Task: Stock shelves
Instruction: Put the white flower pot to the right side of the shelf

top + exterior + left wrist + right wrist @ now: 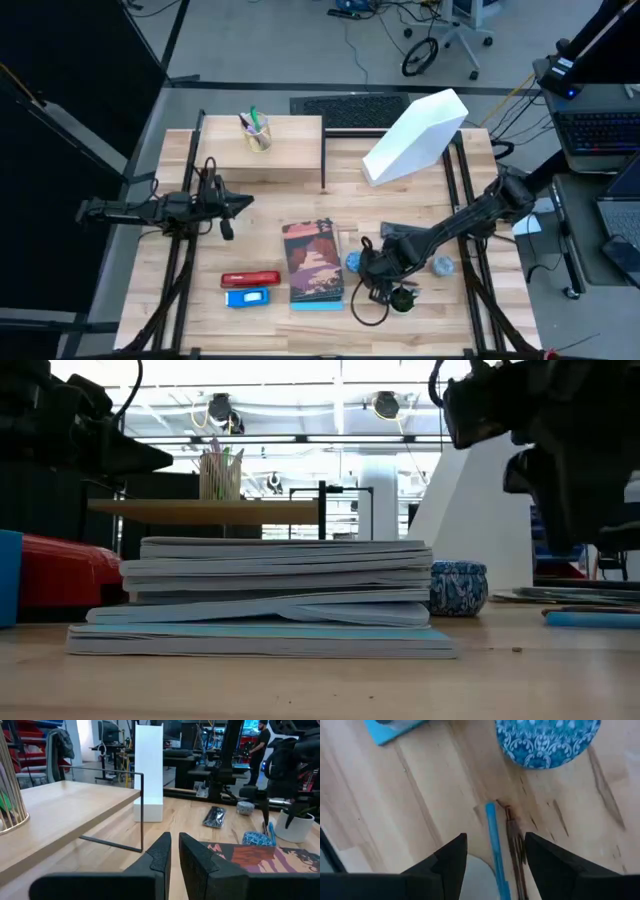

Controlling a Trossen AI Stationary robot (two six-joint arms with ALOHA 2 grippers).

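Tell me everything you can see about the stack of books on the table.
The stack of books lies flat near the front middle of the table, between the red and blue items on its left and the right gripper on its right. The top cover is reddish brown with a pale illustration; a light-blue book sits at the bottom, its edge showing. From the low view it is several thin, soft-looking volumes, slightly uneven, with a small blue-patterned bowl just beyond it. Nothing grips it.
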